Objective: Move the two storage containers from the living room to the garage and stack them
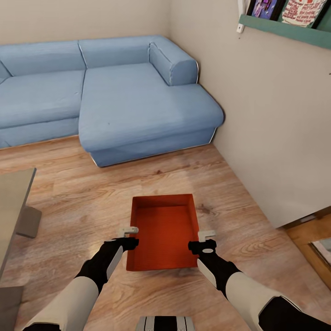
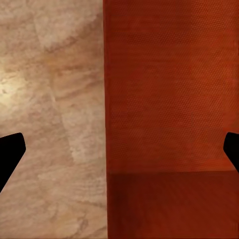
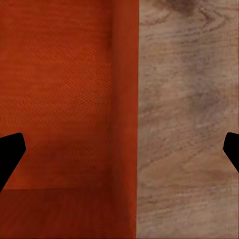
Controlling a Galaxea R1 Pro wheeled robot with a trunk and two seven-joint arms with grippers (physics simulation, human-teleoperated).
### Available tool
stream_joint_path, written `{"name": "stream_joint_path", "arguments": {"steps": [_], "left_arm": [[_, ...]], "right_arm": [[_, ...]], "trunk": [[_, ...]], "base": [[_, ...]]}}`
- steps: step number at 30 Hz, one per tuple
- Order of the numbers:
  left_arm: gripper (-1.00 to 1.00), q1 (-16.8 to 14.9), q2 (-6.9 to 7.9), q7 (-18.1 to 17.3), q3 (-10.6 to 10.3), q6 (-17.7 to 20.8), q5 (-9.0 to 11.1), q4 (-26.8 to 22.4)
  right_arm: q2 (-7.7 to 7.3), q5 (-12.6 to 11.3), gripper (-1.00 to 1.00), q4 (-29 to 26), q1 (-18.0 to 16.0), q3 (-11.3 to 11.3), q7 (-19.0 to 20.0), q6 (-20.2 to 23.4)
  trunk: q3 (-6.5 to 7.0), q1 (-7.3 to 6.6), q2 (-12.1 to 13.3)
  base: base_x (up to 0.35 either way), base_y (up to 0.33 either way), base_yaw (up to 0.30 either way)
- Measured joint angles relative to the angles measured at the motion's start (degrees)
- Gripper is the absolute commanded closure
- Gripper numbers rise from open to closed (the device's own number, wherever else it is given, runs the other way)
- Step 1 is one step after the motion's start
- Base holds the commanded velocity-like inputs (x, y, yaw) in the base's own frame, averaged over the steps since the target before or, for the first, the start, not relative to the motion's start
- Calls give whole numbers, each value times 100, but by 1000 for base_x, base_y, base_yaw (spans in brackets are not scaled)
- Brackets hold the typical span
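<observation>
I'm early on: one bin [image 1: 164, 232] sits on the living-room wood floor [image 1: 69, 202]. My left gripper [image 1: 130, 235] and right gripper [image 1: 205, 241] straddle its side walls, jaws spread. Garage carry and stacking remain.

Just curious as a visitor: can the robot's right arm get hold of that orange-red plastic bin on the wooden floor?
Probably yes. The right gripper hangs over the orange-red plastic bin, its jaws open astride the bin's side wall, with nothing between.
</observation>
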Motion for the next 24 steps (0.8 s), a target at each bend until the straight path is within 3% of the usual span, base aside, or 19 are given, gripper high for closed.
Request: {"name": "stream_joint_path", "arguments": {"steps": [18, 24], "left_arm": [[-100, 0, 8, 0, 5, -8, -1, -3], [-100, 0, 1, 5, 0, -9, -1, -7]], "right_arm": [[-2, 0, -100, 1, 0, 0, 0, 0], [-2, 1, -100, 0, 0, 0, 1, 0]], "trunk": [[-323, 395, -722], [-324, 396, -723]], "base": [[0, 0, 0], [0, 0, 0]]}}
